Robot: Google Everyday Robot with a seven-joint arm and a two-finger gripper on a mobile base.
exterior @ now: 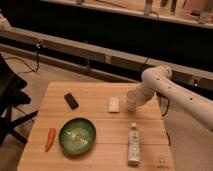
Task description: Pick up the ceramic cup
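Gripper (133, 98) meets the ceramic cup (131, 104) toward the right of the wooden table (55, 95); whether it grips, we cannot tell. From left we see a carrot (50, 139), green bowl (77, 136), black block (71, 101), white block (114, 104) just beside the cup, and a bottle (133, 145). The white arm (160, 82) bends down from the right.

End effector (132, 105) at ceramic cup (130, 96), right of block (114, 104), behind bottle (133, 144).
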